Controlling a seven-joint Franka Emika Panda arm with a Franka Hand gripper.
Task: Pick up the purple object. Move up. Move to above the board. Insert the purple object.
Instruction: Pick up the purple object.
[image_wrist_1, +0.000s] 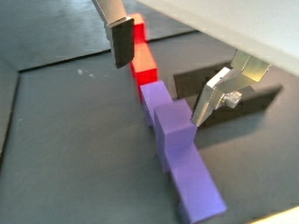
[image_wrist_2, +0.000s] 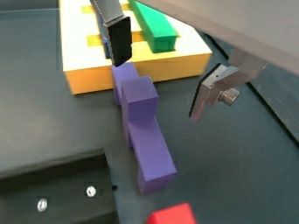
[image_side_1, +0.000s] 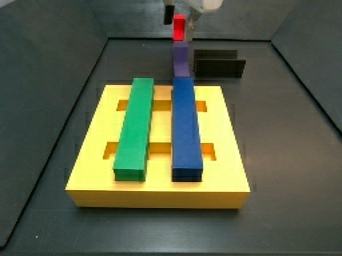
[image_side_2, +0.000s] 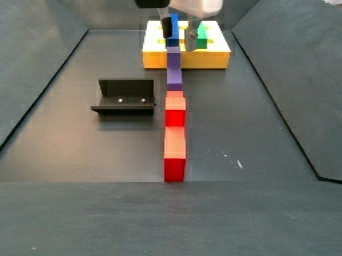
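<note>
The hand (image_wrist_1: 163, 74) hangs over the purple object (image_wrist_1: 181, 156), its two silver fingers (image_wrist_1: 121, 42) spread apart on either side of the raised stub, not touching it (released, with nothing held). In both wrist views the dark pads stand clear of the purple plastic.

The purple object (image_wrist_2: 142, 131) lies flat on the grey floor, end to end in a line with a red piece (image_side_2: 174, 140). In a side view the purple object (image_side_2: 174, 70) sits between the red piece and the board (image_side_2: 214, 55), its far end just beside the board's edge. In a wrist view the red piece (image_wrist_1: 142, 59) runs on from the purple one beneath a finger.

The board (image_side_1: 94, 165) is a thick yellow slab carrying a green bar (image_side_1: 135, 128) and a blue bar (image_side_1: 186, 125) lying side by side across its slots. The fixture (image_side_2: 123, 98) stands on the floor close beside the line of pieces.
</note>
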